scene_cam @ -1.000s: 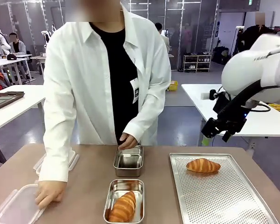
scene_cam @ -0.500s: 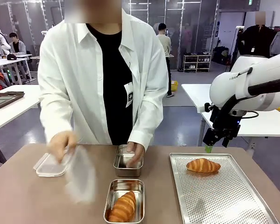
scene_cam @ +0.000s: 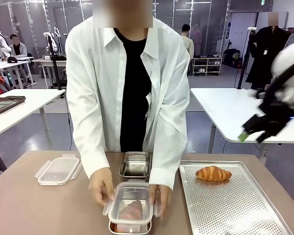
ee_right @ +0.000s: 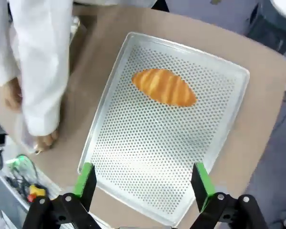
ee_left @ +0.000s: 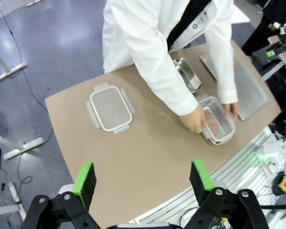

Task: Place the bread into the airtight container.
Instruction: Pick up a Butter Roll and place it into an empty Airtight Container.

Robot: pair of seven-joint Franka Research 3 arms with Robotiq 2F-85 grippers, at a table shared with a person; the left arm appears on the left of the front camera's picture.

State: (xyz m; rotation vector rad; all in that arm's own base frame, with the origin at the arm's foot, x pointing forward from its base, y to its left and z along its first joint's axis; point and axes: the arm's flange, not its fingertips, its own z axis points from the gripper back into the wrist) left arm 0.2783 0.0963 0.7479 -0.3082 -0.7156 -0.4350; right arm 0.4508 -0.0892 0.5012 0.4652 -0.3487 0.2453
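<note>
One croissant-shaped bread (scene_cam: 213, 173) (ee_right: 164, 87) lies on the perforated metal tray (scene_cam: 245, 215) (ee_right: 133, 157). Another bread (scene_cam: 132, 211) sits in the near steel airtight container (scene_cam: 130, 226) (ee_left: 218, 120), where the person's two hands (scene_cam: 102, 185) hold a clear lid (scene_cam: 131, 198) on top. A second steel container (scene_cam: 135, 165) (ee_left: 187, 75) stands behind it with nothing inside. My right gripper (scene_cam: 255, 131) (ee_right: 143, 181) hangs open high above the tray's right side, motion-blurred in the front view. My left gripper (ee_left: 142, 176) is open, high over the table, holding nothing.
A spare clear lid (scene_cam: 58, 170) (ee_left: 110, 108) with side clips lies on the brown table (scene_cam: 29, 210) at the left. The person stands at the far edge and leans over the middle. White tables stand behind.
The person picked up a clear lid from the left and now holds it with both hands on the near container with the bread. My right arm swung up and to the right.
</note>
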